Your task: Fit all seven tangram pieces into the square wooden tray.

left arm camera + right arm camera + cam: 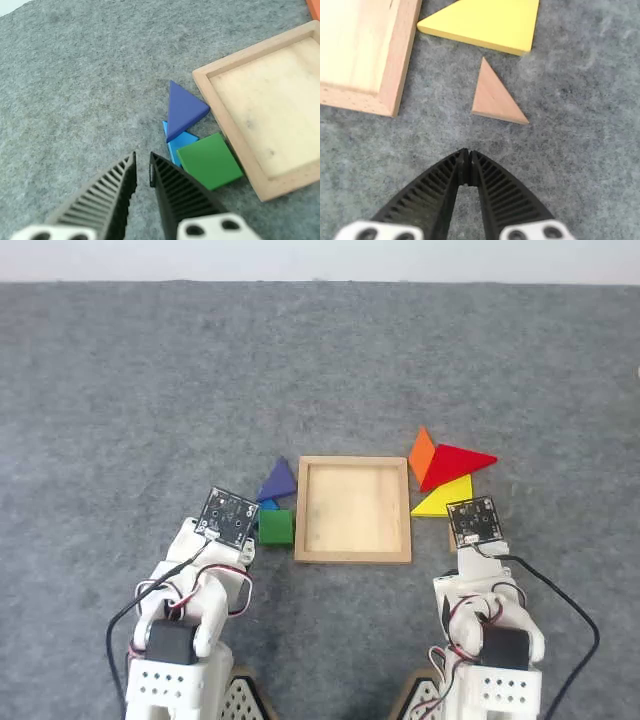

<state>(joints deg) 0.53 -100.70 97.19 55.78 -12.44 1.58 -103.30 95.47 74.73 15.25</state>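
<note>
The square wooden tray [352,552] lies empty in the middle of the grey mat. Off its left side lie a purple triangle [279,480], a blue piece [268,505] and a green square [276,527]. An orange parallelogram [421,453], a red triangle [455,464] and a yellow triangle [447,498] lie off its right side. My left gripper [143,156] hovers just short of the green square [210,160], its jaws a narrow gap apart and empty. My right gripper [468,152] is shut and empty, just short of a small wooden triangle [496,100] near the tray corner [385,75].
Both arms stand at the near edge of the mat, the left arm [190,625] and the right arm [487,635] on either side of the tray. Bare grey mat [320,360] stretches behind the tray to the far edge.
</note>
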